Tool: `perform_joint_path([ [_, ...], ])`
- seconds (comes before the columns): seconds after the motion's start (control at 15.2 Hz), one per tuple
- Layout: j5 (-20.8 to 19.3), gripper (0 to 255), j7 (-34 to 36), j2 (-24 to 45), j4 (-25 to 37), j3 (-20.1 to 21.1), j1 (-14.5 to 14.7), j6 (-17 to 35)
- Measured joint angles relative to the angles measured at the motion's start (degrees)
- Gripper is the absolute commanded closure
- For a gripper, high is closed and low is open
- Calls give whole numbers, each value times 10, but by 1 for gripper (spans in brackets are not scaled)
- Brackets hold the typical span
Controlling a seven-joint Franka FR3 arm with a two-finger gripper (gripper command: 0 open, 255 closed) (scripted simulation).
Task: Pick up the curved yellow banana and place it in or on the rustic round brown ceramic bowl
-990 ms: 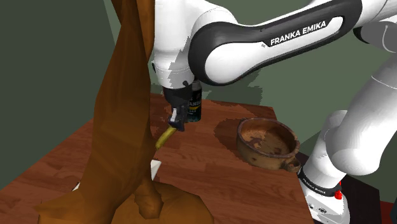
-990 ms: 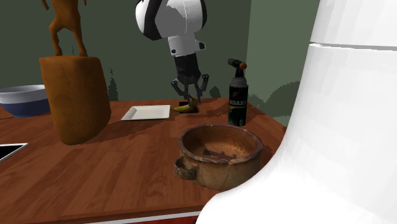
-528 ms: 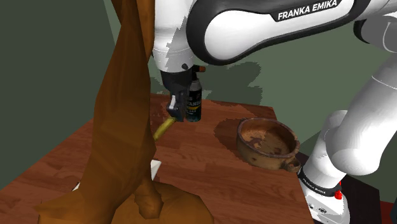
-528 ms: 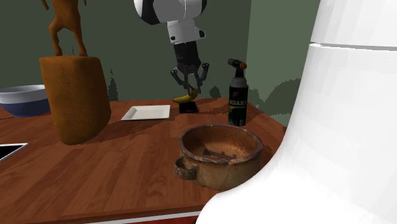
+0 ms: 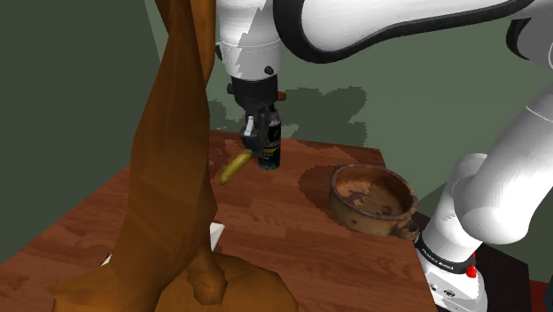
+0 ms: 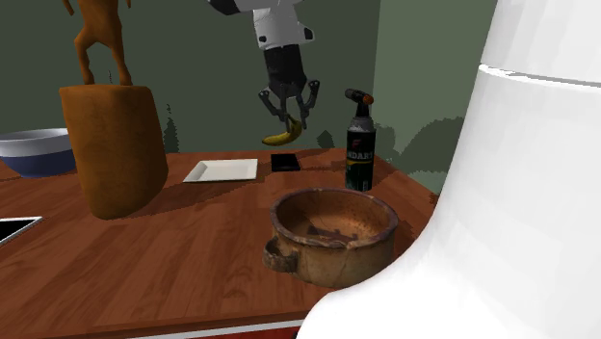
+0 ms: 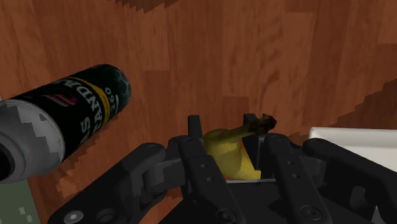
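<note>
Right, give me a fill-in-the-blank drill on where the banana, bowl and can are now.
1. The banana is clasped between the black ___.
2. It hangs ___ the wooden table, not on it.
3. The black can stands ___ on the table, apart from the brown bowl.
Missing words: jaws; above; upright.

Count: one banana [image 6: 281, 136]. Bowls, two: brown bowl [image 6: 337, 262], blue bowl [image 6: 34, 159]. One black can [image 6: 359, 149]. One white plate [image 6: 222, 170]. One brown statue [image 6: 114, 144]. One small black slab [image 6: 285, 162]. One table [image 6: 193, 252].
</note>
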Motion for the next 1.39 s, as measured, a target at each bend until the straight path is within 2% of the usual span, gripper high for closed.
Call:
perform_joint_path([
  [0.33, 45, 255, -45, -120, -106, -34, 7, 1],
  [0.66, 75, 255, -82, -241, -200, -72, 27, -19],
  [0.92, 85, 255, -106, -334, -270, -101, 46, -40],
  [1.39, 82, 255, -139, -496, -354, -147, 77, -118],
])
